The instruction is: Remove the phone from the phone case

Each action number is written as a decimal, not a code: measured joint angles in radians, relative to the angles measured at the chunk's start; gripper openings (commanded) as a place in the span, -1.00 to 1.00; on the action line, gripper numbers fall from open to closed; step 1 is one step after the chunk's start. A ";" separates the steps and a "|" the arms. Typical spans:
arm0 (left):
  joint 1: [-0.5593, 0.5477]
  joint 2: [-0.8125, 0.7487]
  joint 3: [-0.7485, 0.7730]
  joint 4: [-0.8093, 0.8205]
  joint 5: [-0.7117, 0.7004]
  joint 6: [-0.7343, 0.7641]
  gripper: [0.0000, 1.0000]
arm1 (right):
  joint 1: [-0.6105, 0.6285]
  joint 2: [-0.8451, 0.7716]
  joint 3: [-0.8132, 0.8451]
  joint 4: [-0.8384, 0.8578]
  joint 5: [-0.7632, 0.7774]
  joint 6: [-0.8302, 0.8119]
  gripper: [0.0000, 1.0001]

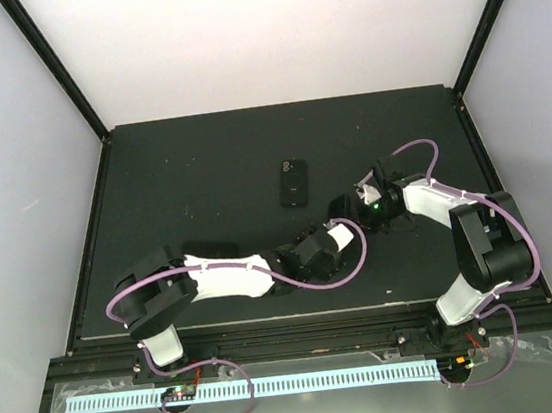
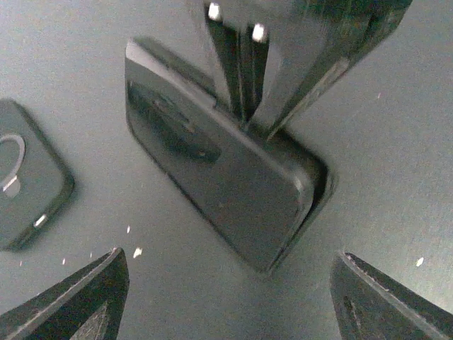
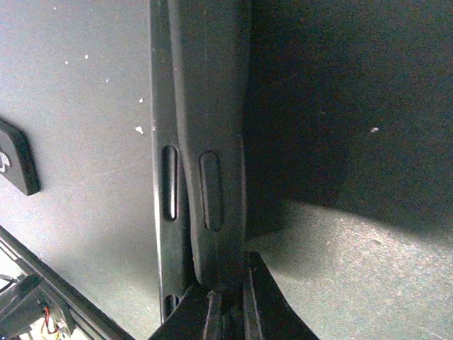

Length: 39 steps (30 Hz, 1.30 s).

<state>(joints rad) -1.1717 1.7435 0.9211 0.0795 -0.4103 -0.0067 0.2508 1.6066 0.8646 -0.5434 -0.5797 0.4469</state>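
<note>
Beyond the left finger of the left gripper (image 2: 228,256): a second dark slab (image 2: 28,184) with a ring mark, flat, near.

Left gripper is spread wide and touches nothing. The phone (image 2: 212,163) sits just ahead of it, between the fingers' lines.

Right gripper (image 3: 230,283) is pressed together, pinching the phone case (image 3: 212,142) edge near the middle of the phone's long side. The lip gapes at the corner toward the left gripper's right finger; the case wall also stands off the phone along the long side.

Risks:
- Thin pinch slips, so the whole thing drops.
- Left closes over phone case wall and phone together, which re-seats them.

Room: bare table (image 2: 396,142) past the right finger. The left-finger side is tighter because of the slab.
</note>
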 measured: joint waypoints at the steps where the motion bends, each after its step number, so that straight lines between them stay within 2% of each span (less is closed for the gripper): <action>1: 0.000 0.004 0.008 0.004 0.003 0.004 0.55 | 0.001 0.000 0.000 0.003 -0.002 0.000 -0.99; 9: 0.000 0.087 0.083 0.066 -0.019 0.017 0.44 | 0.005 0.000 0.000 0.034 -0.012 0.000 -0.99; 19: 0.006 0.117 0.091 0.101 -0.116 0.050 0.11 | 0.003 -0.001 -0.003 0.063 -0.036 0.001 -0.99; 22: 0.012 0.117 0.089 0.111 -0.130 0.051 0.09 | 0.002 -0.001 -0.003 0.085 -0.045 0.001 -0.99; 26: 0.012 0.117 0.088 0.122 -0.164 0.076 0.19 | 0.000 -0.001 -0.003 0.108 -0.059 0.001 -0.99; 31: 0.010 0.126 0.085 0.172 -0.247 0.164 -0.07 | -0.007 -0.008 -0.004 0.145 -0.118 0.005 -0.99; 35: 0.006 0.129 0.048 0.280 -0.311 0.245 -0.31 | -0.006 -0.047 -0.009 0.170 -0.165 0.006 -0.99; 39: 0.003 0.108 0.019 0.357 -0.330 0.274 -0.66 | -0.006 -0.092 -0.011 0.186 -0.175 0.012 -0.99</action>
<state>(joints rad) -1.1683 1.8519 0.9398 0.4366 -0.7406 0.2676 0.2443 1.5143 0.8536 -0.3573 -0.7547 0.4587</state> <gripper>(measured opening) 0.282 0.040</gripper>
